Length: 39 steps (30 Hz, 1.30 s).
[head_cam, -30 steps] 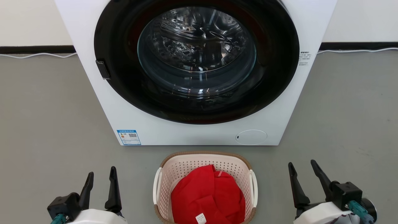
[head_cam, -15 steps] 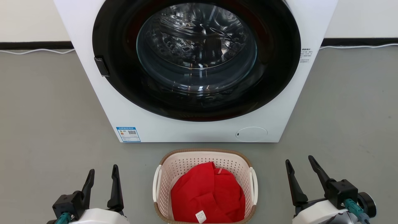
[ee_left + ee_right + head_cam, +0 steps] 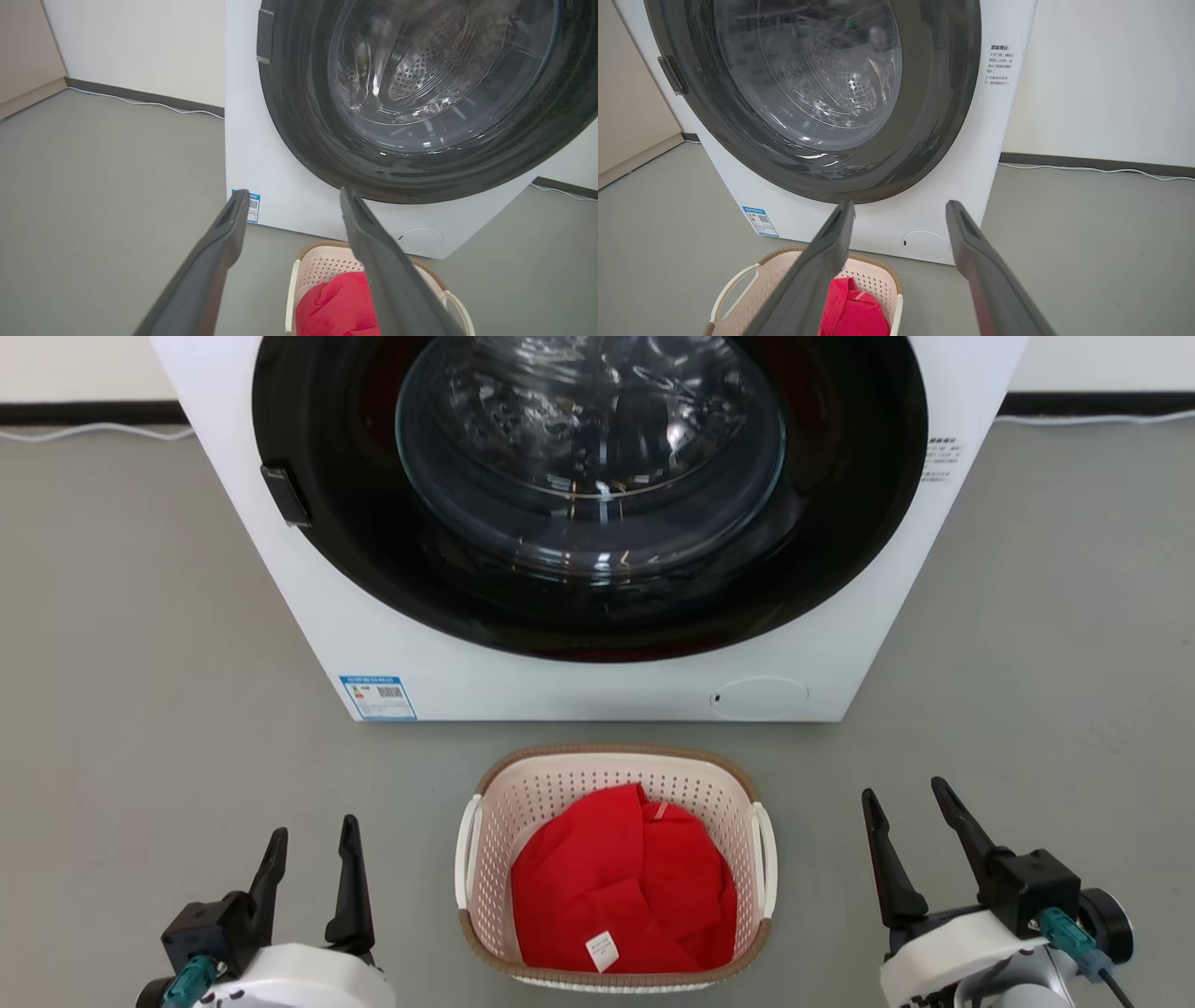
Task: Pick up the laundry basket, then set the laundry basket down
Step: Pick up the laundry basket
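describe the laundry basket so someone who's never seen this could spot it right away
Find the big white front-loading washer with the dark round door. On the grey floor just in front of it sits the laundry basket: small, cream, perforated, brown-rimmed, white side handles, and holding a red garment.

nothing reads clearly: the washer point(image 3: 560, 695) carries a blue qr-code label point(image 3: 377, 697) and small chinese print point(image 3: 941, 460).
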Motion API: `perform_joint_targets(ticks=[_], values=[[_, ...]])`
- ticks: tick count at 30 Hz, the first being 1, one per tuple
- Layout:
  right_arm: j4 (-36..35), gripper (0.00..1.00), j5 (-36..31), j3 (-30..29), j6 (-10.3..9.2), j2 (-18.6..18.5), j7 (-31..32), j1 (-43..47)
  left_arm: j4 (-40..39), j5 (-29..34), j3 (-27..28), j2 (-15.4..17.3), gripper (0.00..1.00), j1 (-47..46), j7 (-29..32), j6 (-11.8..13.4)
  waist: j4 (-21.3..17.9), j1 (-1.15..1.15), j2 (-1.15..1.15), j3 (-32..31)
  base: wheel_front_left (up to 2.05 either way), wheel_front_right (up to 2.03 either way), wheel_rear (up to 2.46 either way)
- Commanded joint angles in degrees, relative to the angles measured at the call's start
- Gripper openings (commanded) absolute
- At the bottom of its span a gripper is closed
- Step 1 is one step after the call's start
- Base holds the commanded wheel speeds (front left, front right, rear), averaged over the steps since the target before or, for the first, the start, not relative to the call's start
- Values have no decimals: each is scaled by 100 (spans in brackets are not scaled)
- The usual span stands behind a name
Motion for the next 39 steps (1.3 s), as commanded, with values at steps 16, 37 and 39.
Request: perform_joint_targets(ticks=[16, 37, 39], values=[[345, 100, 106, 197, 36, -31, -79, -778, 537, 89, -29, 60, 100, -905, -60, -186, 38, 0, 0, 724, 0, 0, 0], [2216, 100, 207, 390, 36, -30, -79, -2381, 2814, 25, -409, 60, 100, -2867, -60, -490, 55, 0, 0, 2365, 0, 0, 0], [2292, 100, 177, 393, 36, -30, -79, -2462, 2941, 45, -418, 60, 100, -2972, -60, -486, 62, 0, 0, 2430, 0, 0, 0]])
